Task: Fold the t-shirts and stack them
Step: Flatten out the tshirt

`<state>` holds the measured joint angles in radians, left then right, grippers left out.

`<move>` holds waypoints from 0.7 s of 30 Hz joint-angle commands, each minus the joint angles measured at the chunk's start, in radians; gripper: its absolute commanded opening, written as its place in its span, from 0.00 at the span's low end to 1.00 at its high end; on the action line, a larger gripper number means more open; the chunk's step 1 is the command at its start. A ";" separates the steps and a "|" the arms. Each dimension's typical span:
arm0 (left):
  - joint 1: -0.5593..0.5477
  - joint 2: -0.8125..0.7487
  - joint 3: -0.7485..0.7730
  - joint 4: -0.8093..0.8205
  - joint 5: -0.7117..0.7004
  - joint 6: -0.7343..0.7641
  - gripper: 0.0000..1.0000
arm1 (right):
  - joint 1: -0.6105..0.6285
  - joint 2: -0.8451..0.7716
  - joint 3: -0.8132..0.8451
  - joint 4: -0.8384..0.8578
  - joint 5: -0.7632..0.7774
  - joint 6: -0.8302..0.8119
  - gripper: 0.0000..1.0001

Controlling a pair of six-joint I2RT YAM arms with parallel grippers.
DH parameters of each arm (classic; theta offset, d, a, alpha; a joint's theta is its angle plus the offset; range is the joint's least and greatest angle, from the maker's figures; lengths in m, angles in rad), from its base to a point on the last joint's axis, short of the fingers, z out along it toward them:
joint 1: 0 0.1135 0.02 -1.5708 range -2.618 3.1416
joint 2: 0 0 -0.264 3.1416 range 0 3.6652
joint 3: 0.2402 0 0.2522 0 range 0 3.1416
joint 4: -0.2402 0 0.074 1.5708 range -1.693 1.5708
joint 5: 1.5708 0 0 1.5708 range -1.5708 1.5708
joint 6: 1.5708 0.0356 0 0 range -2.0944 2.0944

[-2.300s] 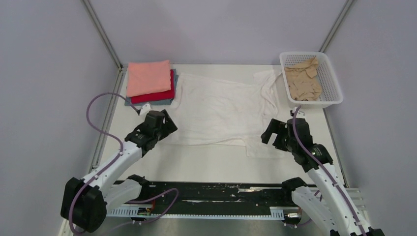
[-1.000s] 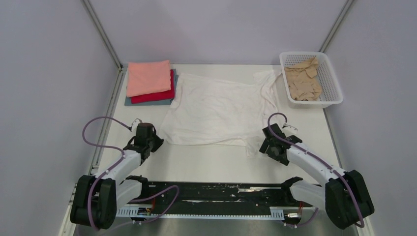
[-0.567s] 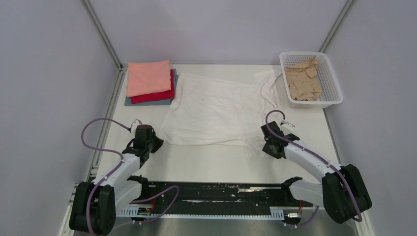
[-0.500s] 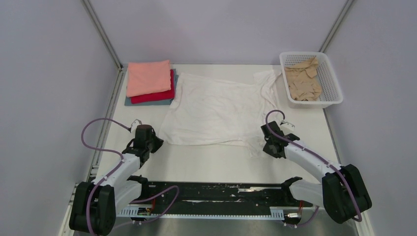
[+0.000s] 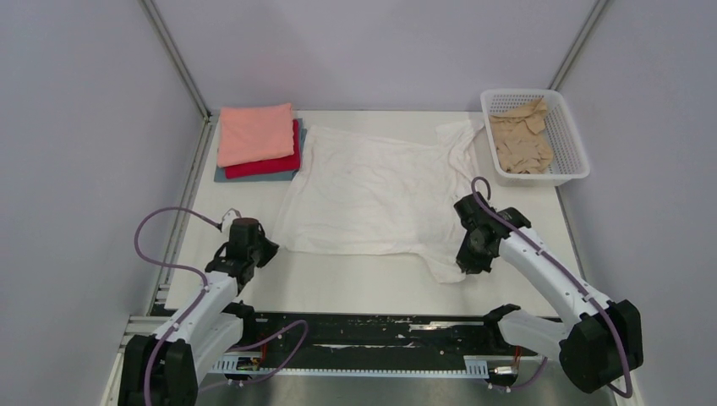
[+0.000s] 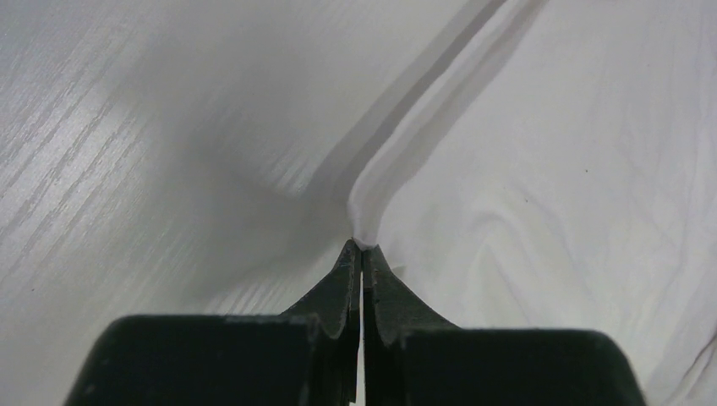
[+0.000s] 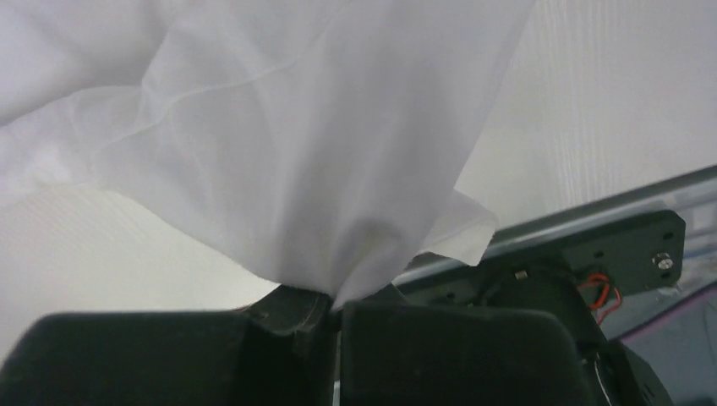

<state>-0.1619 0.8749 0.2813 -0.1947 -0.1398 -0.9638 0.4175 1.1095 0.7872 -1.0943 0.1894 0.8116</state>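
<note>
The large white t-shirt (image 5: pixel 372 190) lies spread across the middle of the table. My left gripper (image 5: pixel 262 246) is shut on its near-left hem; in the left wrist view the pinched edge (image 6: pixel 372 207) rises from the closed tips (image 6: pixel 362 247). At the near-right corner my right gripper (image 5: pixel 463 264) is shut on the cloth and holds it a little off the table, so the fabric (image 7: pixel 321 169) drapes from the jaws. A folded stack sits at the back left: salmon-pink (image 5: pixel 255 133) over red (image 5: pixel 283 161) over grey-blue (image 5: pixel 254 176). A tan t-shirt (image 5: pixel 520 139) lies crumpled in the basket.
The white lattice basket (image 5: pixel 577 152) stands at the back right, touching the white shirt's sleeve. A black rail (image 5: pixel 363 326) with the arm bases runs along the near edge, also seen under the right gripper (image 7: pixel 592 245). Grey walls close in on three sides.
My right gripper has closed on the shirt's near-right corner and raised it, bunching the cloth there. The left gripper has moved down and closed on the near-left hem.
</note>
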 commanded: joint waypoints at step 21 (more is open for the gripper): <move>-0.001 -0.225 0.057 -0.389 -0.101 -0.085 0.00 | 0.167 0.119 0.370 -0.354 0.164 -0.001 1.00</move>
<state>-0.1631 0.6609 0.2840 -0.4843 -0.1627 -1.0168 0.5865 1.2675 0.9813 -1.4647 0.1081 0.7795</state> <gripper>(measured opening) 0.007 0.967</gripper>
